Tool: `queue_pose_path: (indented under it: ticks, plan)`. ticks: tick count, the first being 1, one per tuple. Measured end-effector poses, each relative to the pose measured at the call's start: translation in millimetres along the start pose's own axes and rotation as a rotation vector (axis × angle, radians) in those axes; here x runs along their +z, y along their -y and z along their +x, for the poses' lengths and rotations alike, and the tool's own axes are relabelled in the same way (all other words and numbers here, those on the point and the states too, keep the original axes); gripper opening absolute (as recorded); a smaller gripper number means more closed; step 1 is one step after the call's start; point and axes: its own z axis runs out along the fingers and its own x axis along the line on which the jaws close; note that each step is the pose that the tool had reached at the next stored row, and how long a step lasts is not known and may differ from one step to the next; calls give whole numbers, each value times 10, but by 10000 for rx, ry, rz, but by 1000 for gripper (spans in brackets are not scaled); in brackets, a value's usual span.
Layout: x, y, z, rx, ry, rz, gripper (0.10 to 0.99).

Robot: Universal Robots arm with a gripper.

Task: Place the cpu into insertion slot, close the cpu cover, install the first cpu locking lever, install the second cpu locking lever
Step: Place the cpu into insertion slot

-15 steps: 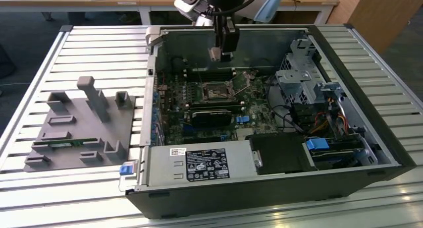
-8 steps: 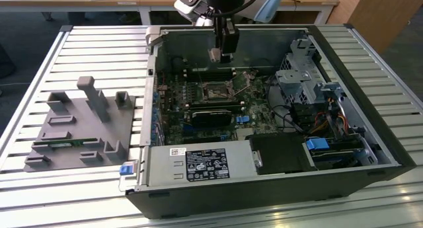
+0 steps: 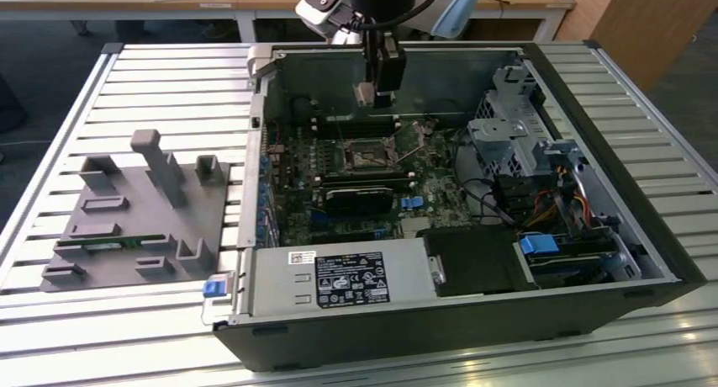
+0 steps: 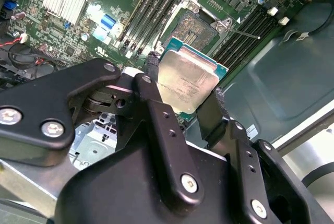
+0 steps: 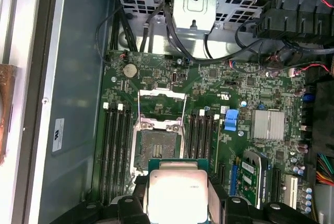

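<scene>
My gripper (image 3: pixel 366 94) hangs over the open computer case, shut on the cpu (image 3: pixel 364 93). In both wrist views the cpu (image 4: pixel 186 78) (image 5: pixel 177 187) is a square chip with a grey metal top and a green rim, clamped by its edges between the black fingers (image 4: pixel 151 65). The insertion slot (image 5: pixel 156 143) (image 4: pixel 197 28) (image 3: pixel 365 157) lies bare on the green board, below and a little aside of the chip. The cpu cover (image 5: pixel 160 97) stands swung open at the slot's edge. A thin locking lever (image 5: pixel 183 125) (image 4: pixel 245 33) sticks up beside the slot.
Memory slots (image 5: pixel 117 140) flank the socket on both sides. A finned heatsink (image 5: pixel 267 125) and a blue connector (image 5: pixel 231 119) sit nearby. Drive cage (image 3: pixel 516 135) and cables fill the exterior view's right; a power supply (image 3: pixel 336 278) sits in front. A grey fixture (image 3: pixel 134 210) lies outside the case.
</scene>
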Motion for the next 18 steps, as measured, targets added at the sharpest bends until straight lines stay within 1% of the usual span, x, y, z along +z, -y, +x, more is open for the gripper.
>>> queue_pose_path:
  ticks: [7, 9, 18]
  plan:
    - [6, 0, 0, 0, 0, 0, 541]
    - [24, 1, 0, 0, 0, 0, 541]
    - [40, 2, 1, 0, -1, 0, 541]
